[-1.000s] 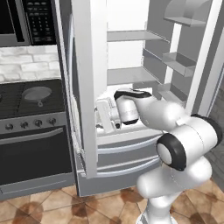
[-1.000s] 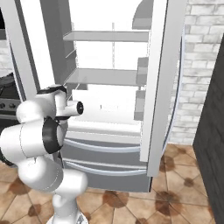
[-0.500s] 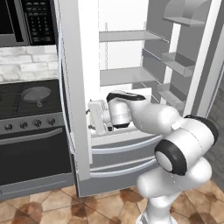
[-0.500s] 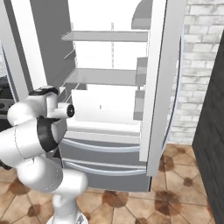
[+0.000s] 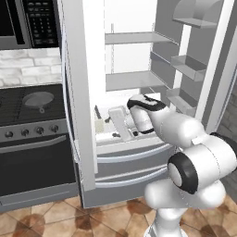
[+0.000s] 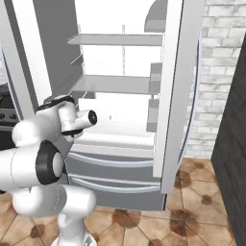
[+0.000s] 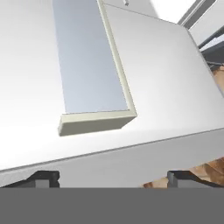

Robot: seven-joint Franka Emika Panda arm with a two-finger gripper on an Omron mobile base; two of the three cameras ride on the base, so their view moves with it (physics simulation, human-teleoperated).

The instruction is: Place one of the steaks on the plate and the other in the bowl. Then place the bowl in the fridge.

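Left base view shows the fridge [image 5: 139,69] with doors swung wide, white inside, glass shelves bare. The gripper [image 5: 107,121] reaches toward 9 o'clock at the lowest shelf level, its jaws spread wide and holding nothing; the left door's edge hides whatever lies beyond it. A frying pan [image 5: 39,99] sits on the black stove [image 5: 28,134] at 9 o'clock, a microwave [image 5: 28,23] above it. Hand view has the dark fingertips [image 7: 43,177] far apart before the white fridge floor, hard to make out. Brown tiled floor [image 6: 202,202] and a whitish brick wall [image 6: 216,72] surround the fridge.
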